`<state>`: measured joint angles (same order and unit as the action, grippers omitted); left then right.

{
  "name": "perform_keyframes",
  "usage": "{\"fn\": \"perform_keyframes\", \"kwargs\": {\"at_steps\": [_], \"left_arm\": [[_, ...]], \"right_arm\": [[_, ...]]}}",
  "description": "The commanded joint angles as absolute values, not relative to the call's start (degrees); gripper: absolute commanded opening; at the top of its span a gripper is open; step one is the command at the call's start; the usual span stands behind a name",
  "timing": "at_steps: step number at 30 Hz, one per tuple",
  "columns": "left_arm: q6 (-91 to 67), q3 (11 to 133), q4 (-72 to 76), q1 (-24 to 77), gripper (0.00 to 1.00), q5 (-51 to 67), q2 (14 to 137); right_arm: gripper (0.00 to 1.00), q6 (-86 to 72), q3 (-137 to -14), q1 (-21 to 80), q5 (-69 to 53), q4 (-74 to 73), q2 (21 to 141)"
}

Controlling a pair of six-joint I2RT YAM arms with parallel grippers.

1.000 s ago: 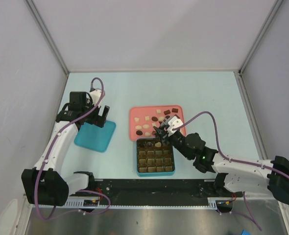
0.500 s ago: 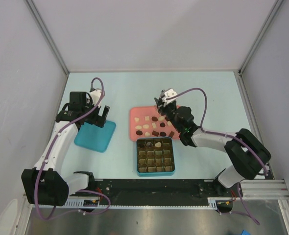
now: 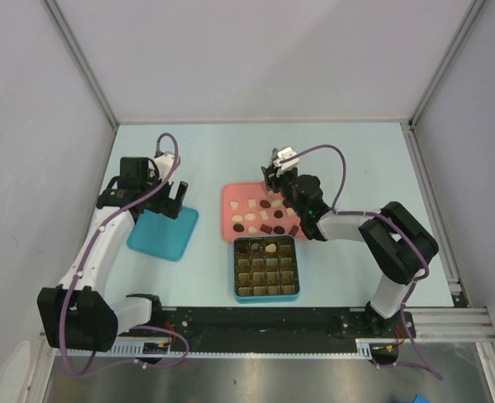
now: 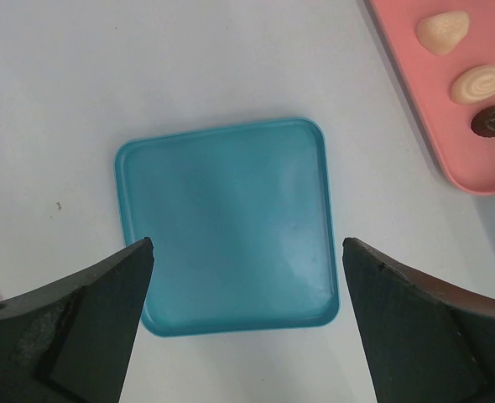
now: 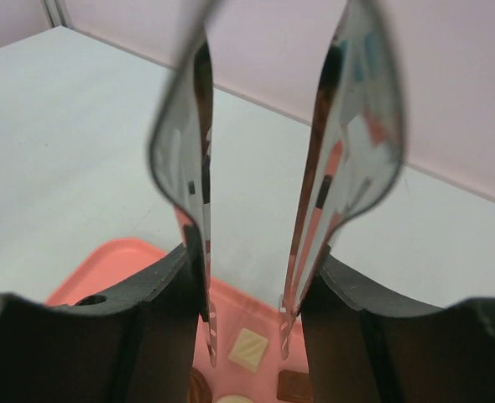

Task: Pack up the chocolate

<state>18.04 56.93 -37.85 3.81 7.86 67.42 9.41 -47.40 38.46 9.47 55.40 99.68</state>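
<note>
Right jaws swung to pink tray's [image 3: 229,198] far edge, part-open, empty; left jaws wide, empty.

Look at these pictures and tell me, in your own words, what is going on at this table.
Two robot arms are packing chocolates from a pink tray into a teal box with compartments. The right gripper hangs open over the tray's far end, holding nothing, with a cream square piece under its tips. The left gripper hovers wide open and empty above a flat teal lid. The box holds a dark piece and a cream piece in its far row; most chocolates lie on the tray.
</note>
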Motion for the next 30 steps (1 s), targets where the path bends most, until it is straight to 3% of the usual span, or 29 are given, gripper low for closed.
{"fn": "perform_keyframes", "kwargs": {"at_steps": [1,19,30], "left_arm": [[18.1,58.0,-36.5,3.5,1.00,8.0,67.6],[18.4,58.1,-36.2,3.5,1.00,7.3,68.1],[18.3,57.8,-36.3,3.5,1.00,7.2,67.6]], "right_arm": [[0.51,7.7,-49.7,37.4,9.1,60.6,100.8],[0.48,5.6,-49.7,36.7,8.0,60.0,104.5],[0.33,6.9,-49.7,36.7,7.2,59.2,101.4]]}}
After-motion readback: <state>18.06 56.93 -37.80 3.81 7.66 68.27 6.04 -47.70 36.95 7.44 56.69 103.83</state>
